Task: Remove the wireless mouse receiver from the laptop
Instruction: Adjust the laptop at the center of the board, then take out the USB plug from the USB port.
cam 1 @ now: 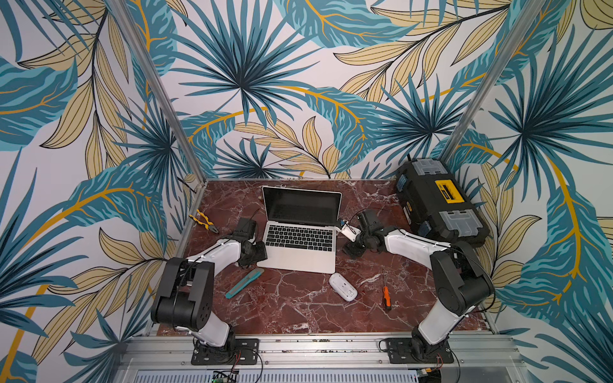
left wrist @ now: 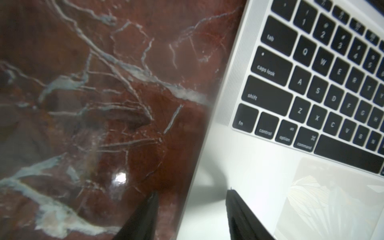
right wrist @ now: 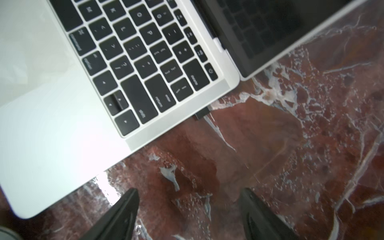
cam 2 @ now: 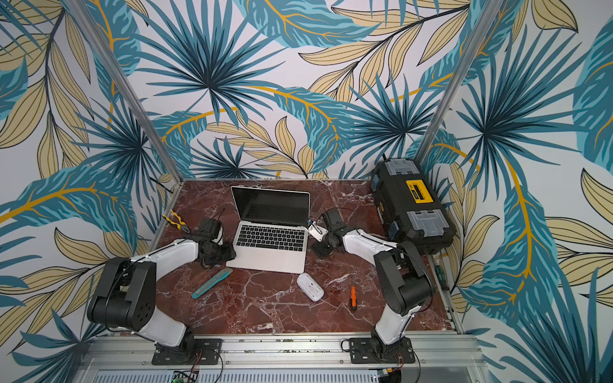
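Mouse receiver (right wrist: 202,113), a black stub, is seen jutting sideways from the laptop's (right wrist: 52,124) right edge near the return key (right wrist: 162,99), just ahead of the nearer right claw (right wrist: 189,207), which is spread and empty.

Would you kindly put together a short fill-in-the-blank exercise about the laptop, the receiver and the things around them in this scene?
1. The laptop stands with its lid ___.
2. The small black receiver sticks out of the laptop's edge on the side of the ___ arm.
3. The right gripper has its jaws apart and holds ___.
4. The screwdriver on the table has an ___ handle.

Missing words: open; right; nothing; orange.
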Action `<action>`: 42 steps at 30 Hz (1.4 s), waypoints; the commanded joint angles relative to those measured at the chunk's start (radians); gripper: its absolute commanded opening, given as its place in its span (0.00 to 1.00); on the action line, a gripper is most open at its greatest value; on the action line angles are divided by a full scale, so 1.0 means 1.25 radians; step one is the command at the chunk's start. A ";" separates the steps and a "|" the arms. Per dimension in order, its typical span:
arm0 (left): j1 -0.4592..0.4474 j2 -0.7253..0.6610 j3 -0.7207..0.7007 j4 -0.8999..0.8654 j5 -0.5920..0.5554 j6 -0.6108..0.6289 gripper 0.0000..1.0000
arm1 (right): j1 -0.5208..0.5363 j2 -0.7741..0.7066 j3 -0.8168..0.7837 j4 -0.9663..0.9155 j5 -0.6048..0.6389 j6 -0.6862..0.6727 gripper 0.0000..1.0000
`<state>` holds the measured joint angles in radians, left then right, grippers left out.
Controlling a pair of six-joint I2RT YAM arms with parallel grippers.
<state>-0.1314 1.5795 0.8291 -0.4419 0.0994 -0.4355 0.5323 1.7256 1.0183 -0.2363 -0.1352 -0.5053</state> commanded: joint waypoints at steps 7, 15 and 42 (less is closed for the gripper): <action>-0.003 0.041 0.001 -0.049 -0.055 0.032 0.53 | -0.052 -0.001 -0.015 -0.008 -0.040 -0.136 0.80; -0.002 0.044 -0.001 -0.048 -0.063 0.032 0.48 | -0.067 0.094 0.068 -0.022 -0.109 -0.200 0.74; -0.026 0.095 0.073 -0.142 -0.102 0.033 0.46 | -0.057 0.209 0.134 -0.015 -0.208 -0.290 0.65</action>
<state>-0.1631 1.6543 0.9344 -0.5343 0.0177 -0.4103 0.4507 1.9411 1.1606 -0.2310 -0.3920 -0.8406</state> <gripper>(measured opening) 0.465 0.656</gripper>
